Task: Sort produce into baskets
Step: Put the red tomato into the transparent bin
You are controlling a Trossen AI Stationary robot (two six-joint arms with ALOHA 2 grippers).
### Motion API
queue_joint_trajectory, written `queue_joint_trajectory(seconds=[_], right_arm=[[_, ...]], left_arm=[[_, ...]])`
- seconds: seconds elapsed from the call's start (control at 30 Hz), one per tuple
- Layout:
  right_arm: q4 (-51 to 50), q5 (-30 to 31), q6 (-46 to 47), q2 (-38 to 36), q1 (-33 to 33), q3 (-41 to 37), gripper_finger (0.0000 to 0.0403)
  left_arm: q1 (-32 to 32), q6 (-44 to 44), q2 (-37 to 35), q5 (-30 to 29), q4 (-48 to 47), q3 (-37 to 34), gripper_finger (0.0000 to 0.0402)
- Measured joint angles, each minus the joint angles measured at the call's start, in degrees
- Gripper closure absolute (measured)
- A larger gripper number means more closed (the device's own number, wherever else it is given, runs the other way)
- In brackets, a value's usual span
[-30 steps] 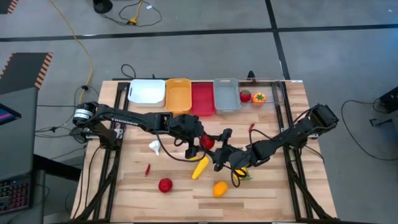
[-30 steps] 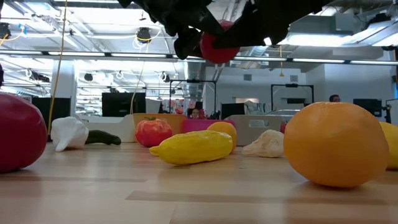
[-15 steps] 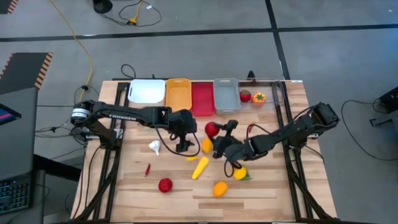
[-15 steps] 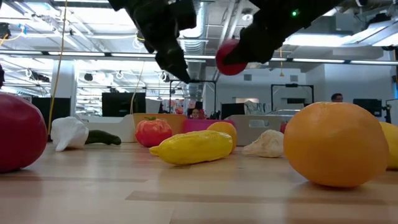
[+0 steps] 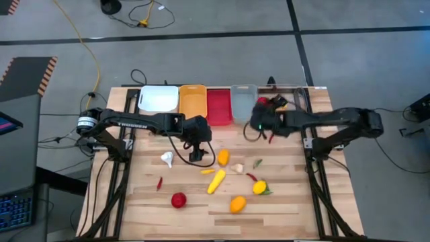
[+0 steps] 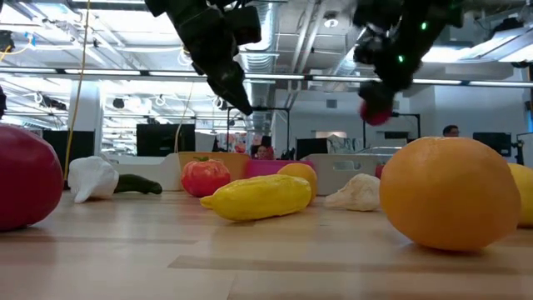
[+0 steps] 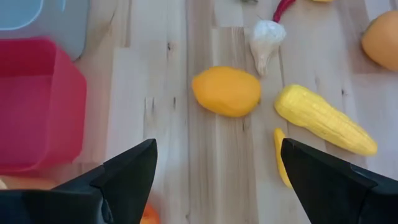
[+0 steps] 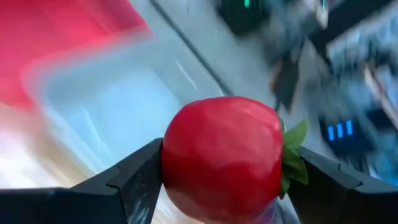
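1. High view: five baskets stand in a row along the table's 12 o'clock edge: white basket (image 5: 159,99), orange basket (image 5: 192,102), red basket (image 5: 219,106), grey basket (image 5: 244,102), clear basket (image 5: 295,94). The first four show nothing inside; the clear one is largely hidden by my right arm, and its contents cannot be told.
2. My right gripper (image 5: 263,115) hangs at the grey basket's 3 o'clock side, clamped on a red tomato (image 8: 222,155) whose green leaves point sideways between the fingers.
3. My left gripper (image 5: 196,156) hovers at table centre, jaws spread with nothing between them.
4. Yellow corn (image 5: 216,181) lies with its long axis running 1 to 7 o'clock, at 5 o'clock from the left gripper.
5. White garlic (image 5: 167,159) sits at the left gripper's 9 o'clock; another red tomato (image 5: 178,199) lies nearer the 6 o'clock edge.
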Motion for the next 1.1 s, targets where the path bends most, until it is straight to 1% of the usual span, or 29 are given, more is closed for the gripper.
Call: queue_joint_trajectory(seconds=[0.13,0.27,0.37,0.47,0.6,0.77,1.1], right_arm=[[-3.33,-3.46,0.19,0.60,-10.40,0.01,0.0086],[-3.03,-10.23,-1.84,2.59,-19.48,0.01,0.0085],[-2.63,-16.17,-4.02,4.53,-24.51,0.01,0.0085],[-2.06,-19.27,-6.33,6.38,-27.68,0.01,0.0085],[-1.13,-19.43,-9.16,8.57,-29.60,0.01,0.0085],[-0.80,-19.37,-9.26,10.46,-30.55,0.26,0.0085],[-0.31,-19.37,-9.24,10.16,-30.37,0.12,0.0084]], left_arm=[[0.02,0.03,0.00,0.00,0.32,0.00,0.0074],[0.02,0.03,0.00,0.00,0.46,0.00,0.0074],[0.02,0.03,0.00,0.02,0.47,0.00,0.0074],[0.02,0.11,0.00,0.02,0.48,0.02,0.0074],[0.02,1.09,0.00,-0.01,0.48,0.02,0.0074],[0.02,1.16,0.00,-1.31,0.48,0.02,0.0074],[0.02,1.58,0.02,-2.68,-1.16,0.02,0.0074]])
